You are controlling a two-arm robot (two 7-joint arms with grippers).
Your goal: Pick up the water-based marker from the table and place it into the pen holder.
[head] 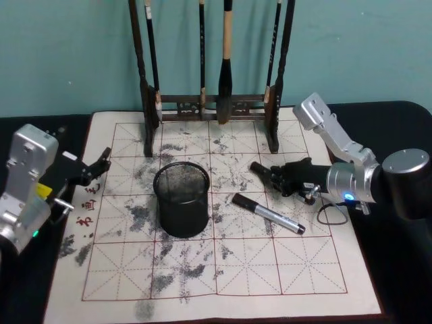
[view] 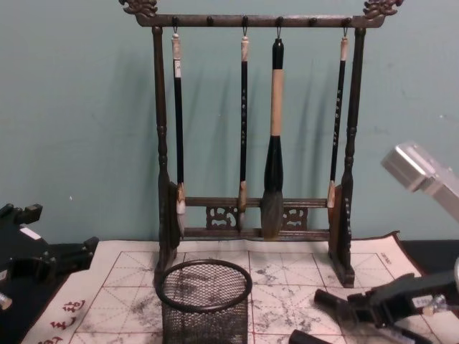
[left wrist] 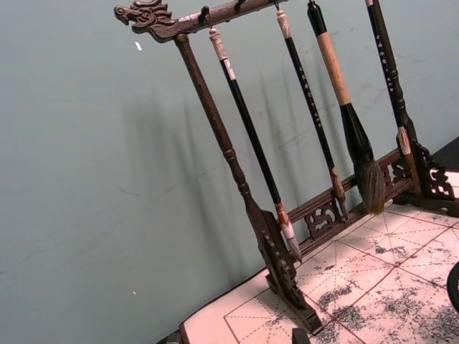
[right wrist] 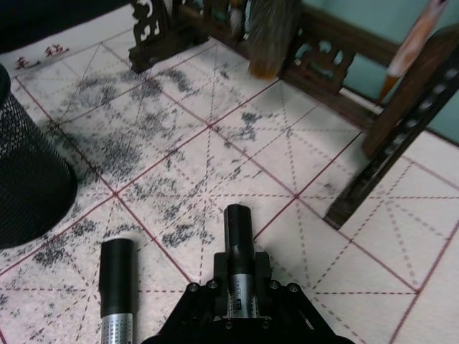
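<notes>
Scene at the grasp stage, read from the robot's left to its right. The left claw (head: pixel 102 162) hangs over the left edge of the calligraphy mat (head: pixel 223 270), well apart from the markers; it is open. The pen holder (head: pixel 179 217) stands upright on the mat, left of centre, in front of the brush rack (head: pixel 209 101). To its right a second marker (head: pixel 268 214) lies flat on the mat, untouched. Farther right, the right claw (head: pixel 275 177) is closed on the water-based marker (head: pixel 258 167), whose capped end points toward the rack.

Step in hand, by judgement: the grasp is made and the carry is not yet begun. The next move calls for a lift clear of the mat, a sweep left to above the holder's rim, a tilt toward upright, then release; the second marker just beside the held one could be nudged on the way.

The right wrist view shows the fingers (right wrist: pixel 215 283) clamping the marker's barrel, with the second marker parallel and near. The chest view shows the holder's height and how low the claw sits; contact between marker and mat cannot be told. The black worktop (head: pixel 405 277) shows beyond the mat's right edge.
</notes>
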